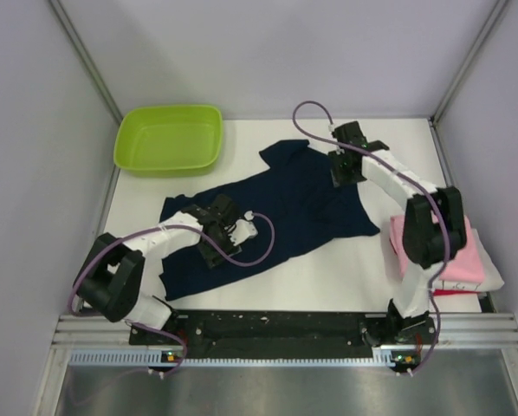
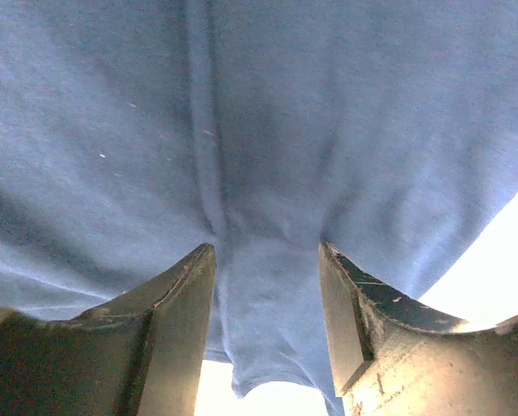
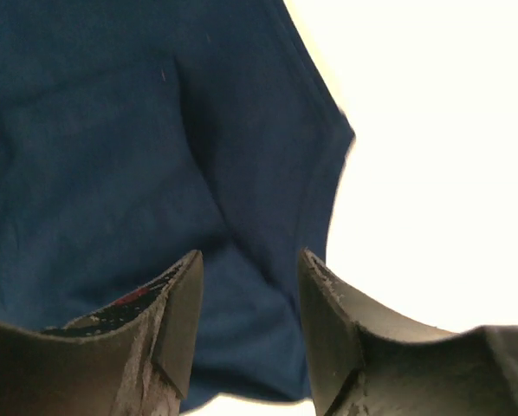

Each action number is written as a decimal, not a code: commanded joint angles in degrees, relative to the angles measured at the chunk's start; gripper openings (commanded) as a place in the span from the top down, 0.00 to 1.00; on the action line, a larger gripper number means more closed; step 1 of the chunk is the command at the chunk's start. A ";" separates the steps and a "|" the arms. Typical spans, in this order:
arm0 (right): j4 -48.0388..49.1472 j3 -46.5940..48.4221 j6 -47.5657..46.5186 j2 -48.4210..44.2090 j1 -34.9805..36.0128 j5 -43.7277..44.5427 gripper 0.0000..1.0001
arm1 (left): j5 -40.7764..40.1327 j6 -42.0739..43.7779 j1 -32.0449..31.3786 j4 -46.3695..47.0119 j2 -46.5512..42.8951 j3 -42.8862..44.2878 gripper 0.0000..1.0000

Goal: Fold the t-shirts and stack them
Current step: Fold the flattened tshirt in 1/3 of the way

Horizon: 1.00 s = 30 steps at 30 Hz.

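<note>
Plainly, the left jaws stood spread, their fingers [image 2: 177, 303] on either side of a ridge in the navy t-shirt [image 1: 285, 204], low over its near-left part. I could not tell whether they touched the cloth, and nothing was pinched. The right jaws were also parted, fingers [image 3: 177, 312] above the shirt's far-right part and clamping nothing. The cloth's edge ran just right of them, with bare worktop [image 1: 328, 277] beyond. The shirt lay spread across the middle of the worktop. The folded t-shirts [image 1: 467, 256] sat stacked at the right edge, near the navy shirt's corner but apart from it. A green tub [image 1: 168, 143] stood at the far left, clear of the collar. Open worktop lay between the shirt and the arm bases.
</note>
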 commanded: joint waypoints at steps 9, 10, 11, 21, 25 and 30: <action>6.48 -33.29 17.46 -24.17 -7.61 -8.17 1.00 | 10.45 -4.67 20.75 -9.95 -1.83 20.29 0.46; 7.37 -34.18 18.17 -23.38 -8.93 -9.93 1.00 | 10.54 -4.59 23.47 -9.69 -0.95 21.25 0.48; 7.90 -34.80 18.78 -22.50 -9.81 -9.95 1.00 | 10.72 -4.24 25.85 -9.69 0.01 22.22 0.49; 1.93 -37.00 18.09 -22.75 -10.17 0.68 1.00 | 8.00 3.85 43.27 -4.78 8.62 25.30 0.44; -0.62 -38.49 18.79 -25.56 -10.18 0.25 0.90 | 10.44 2.89 43.54 -1.88 13.11 25.84 0.36; -1.41 -38.06 20.90 -32.32 -10.17 -1.34 0.64 | 10.45 -0.98 43.63 4.02 16.27 26.45 0.31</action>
